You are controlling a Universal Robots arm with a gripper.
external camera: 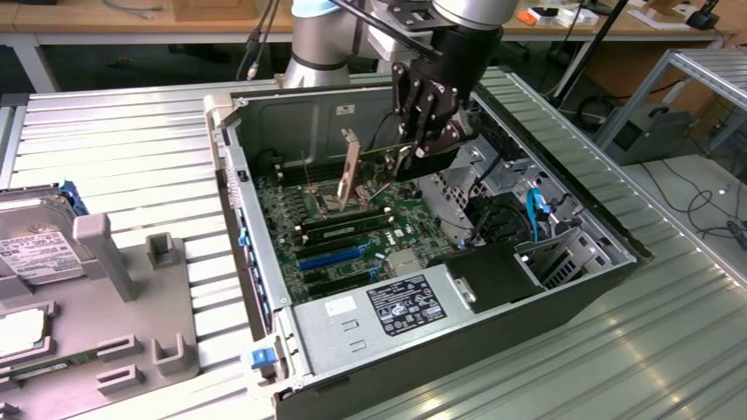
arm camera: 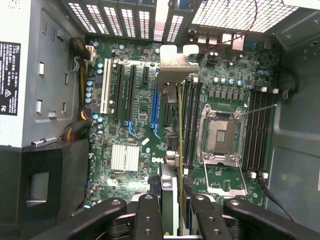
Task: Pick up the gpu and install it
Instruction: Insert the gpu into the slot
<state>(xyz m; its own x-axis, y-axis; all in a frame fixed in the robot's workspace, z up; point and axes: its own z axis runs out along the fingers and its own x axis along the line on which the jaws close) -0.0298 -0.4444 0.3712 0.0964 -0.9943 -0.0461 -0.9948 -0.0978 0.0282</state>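
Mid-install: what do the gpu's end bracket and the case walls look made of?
On the gpu, the end bracket: likely bare sheet metal, dull silver sheen, folded tab. The case wall: likely sheet steel, matte grey, thin folded edges.

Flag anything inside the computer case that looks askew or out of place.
The card in the gripper hangs above the motherboard, not seated in any slot; its metal bracket slants. Nothing else looks damaged.

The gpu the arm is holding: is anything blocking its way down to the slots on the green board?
Nothing visible does. The gripper holds the thin flat gpu, silver bracket at one end, above the green motherboard. The long blue slot and the black slots beside it lie bare.
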